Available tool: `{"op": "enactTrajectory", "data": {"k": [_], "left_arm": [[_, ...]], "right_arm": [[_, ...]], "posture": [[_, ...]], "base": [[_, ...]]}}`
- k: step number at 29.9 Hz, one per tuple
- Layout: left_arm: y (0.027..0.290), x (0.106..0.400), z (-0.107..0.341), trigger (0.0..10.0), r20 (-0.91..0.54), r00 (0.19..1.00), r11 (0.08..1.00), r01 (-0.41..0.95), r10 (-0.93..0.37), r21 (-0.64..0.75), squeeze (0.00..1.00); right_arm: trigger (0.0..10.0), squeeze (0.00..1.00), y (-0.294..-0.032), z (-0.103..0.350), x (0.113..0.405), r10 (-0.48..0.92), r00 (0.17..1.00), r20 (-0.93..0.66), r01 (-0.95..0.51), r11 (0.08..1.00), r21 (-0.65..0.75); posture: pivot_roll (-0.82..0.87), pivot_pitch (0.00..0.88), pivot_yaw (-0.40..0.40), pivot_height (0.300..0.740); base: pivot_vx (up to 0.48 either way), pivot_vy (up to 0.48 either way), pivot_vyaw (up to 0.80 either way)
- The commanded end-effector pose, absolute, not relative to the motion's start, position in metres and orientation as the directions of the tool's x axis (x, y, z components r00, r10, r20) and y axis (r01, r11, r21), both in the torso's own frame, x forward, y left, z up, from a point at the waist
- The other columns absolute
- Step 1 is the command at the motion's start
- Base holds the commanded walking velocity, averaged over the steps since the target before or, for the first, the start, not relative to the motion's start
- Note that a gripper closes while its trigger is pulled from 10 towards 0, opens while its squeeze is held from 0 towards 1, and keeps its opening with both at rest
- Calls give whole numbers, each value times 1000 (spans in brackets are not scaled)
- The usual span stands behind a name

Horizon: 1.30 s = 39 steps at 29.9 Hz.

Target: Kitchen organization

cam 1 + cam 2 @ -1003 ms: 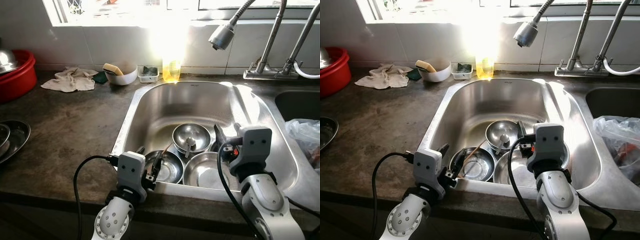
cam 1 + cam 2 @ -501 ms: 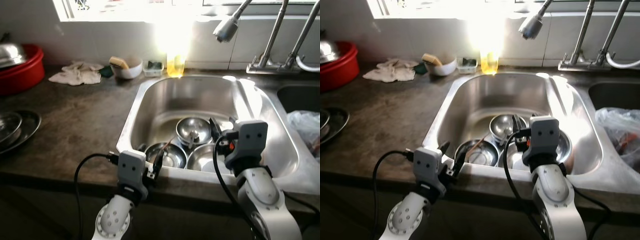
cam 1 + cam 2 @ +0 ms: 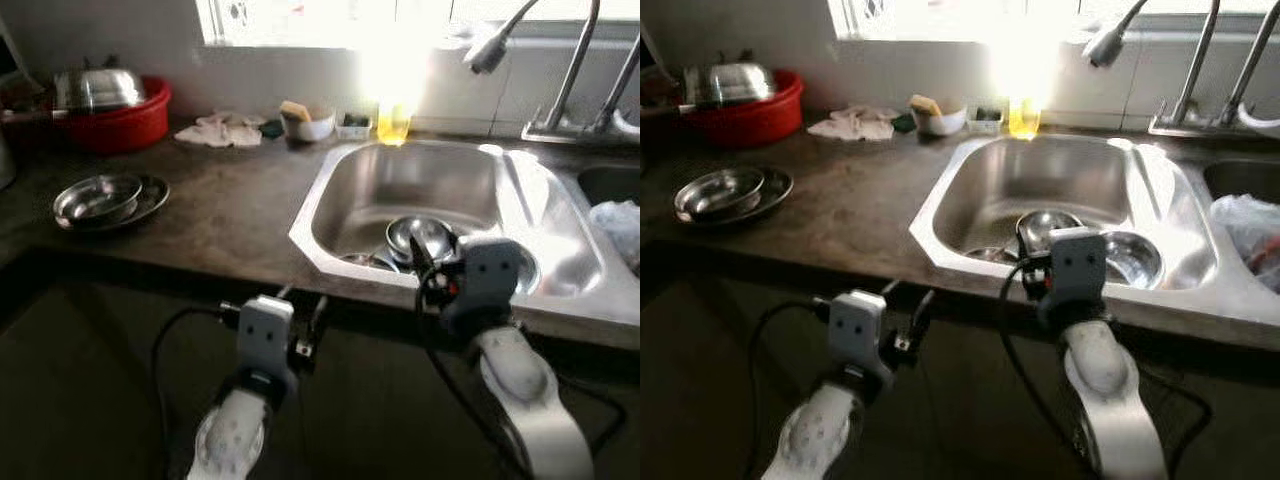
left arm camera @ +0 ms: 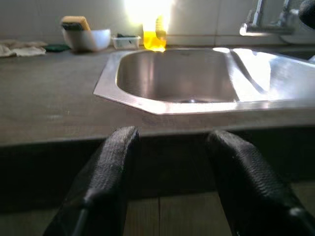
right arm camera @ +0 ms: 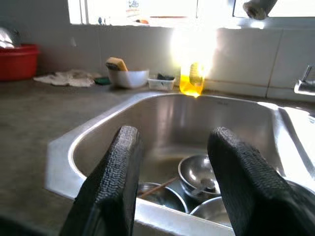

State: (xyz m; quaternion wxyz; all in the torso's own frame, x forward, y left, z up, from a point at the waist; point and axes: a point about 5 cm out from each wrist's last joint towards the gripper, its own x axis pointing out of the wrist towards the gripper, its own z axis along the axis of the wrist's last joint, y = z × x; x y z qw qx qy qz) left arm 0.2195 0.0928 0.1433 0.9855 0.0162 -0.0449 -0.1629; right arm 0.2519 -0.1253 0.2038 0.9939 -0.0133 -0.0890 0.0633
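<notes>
The steel sink (image 3: 330,205) holds several steel bowls (image 3: 422,236), one with a spoon in it (image 5: 199,178), and a thin wooden stick (image 5: 156,188) leans on another. My right gripper (image 3: 424,268) hovers open at the sink's near rim, its fingers (image 5: 115,182) framing the bowls. My left gripper (image 3: 302,312) is open level with the counter's front edge, in front of the dark cabinet, and its fingers (image 4: 106,187) point at the sink's front. Neither holds anything.
On the counter (image 3: 230,205) left of the sink, a steel bowl sits on a steel plate (image 3: 98,198). At the back are a red basin with a steel lid (image 3: 112,105), a cloth (image 3: 225,130), a white bowl with a sponge (image 3: 306,122), a yellow bottle (image 3: 393,122) and a faucet (image 3: 492,46). A plastic bag (image 3: 618,218) lies at right.
The whole view has drawn back from the sink and swung left, bringing the counter's left end into view. Both grippers stay open; the left one now sits in front of the counter edge.
</notes>
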Motion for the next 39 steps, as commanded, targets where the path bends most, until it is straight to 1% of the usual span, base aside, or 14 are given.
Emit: {"op": "enactTrajectory", "data": {"k": [1,7,24,35,39], "left_arm": [[90,219,146,10000,96,939,944,328,-330,44,0],[89,219,143,10000,84,945,949,314,-315,27,0],[87,217,145,10000,80,941,944,327,-330,43,0],[86,218,146,10000,86,939,943,330,-333,50,0],[86,218,146,10000,86,939,942,331,-334,50,0]], "right_arm": [[10000,0,-128,206,252,120,975,186,-113,993,-46],[10000,0,-128,202,251,127,977,170,-117,991,-66],[10000,0,-124,200,251,144,977,159,-133,988,-75],[10000,0,-124,201,254,134,978,159,-124,990,-73],[10000,0,-125,201,254,125,979,162,-117,991,-59]], "posture": [[77,29,-1,740],[78,42,-1,740],[89,69,-5,740],[90,71,-5,740],[90,73,-6,740]], "base": [[-326,0,0],[0,0,0],[0,0,800],[275,0,800],[291,0,0]]}}
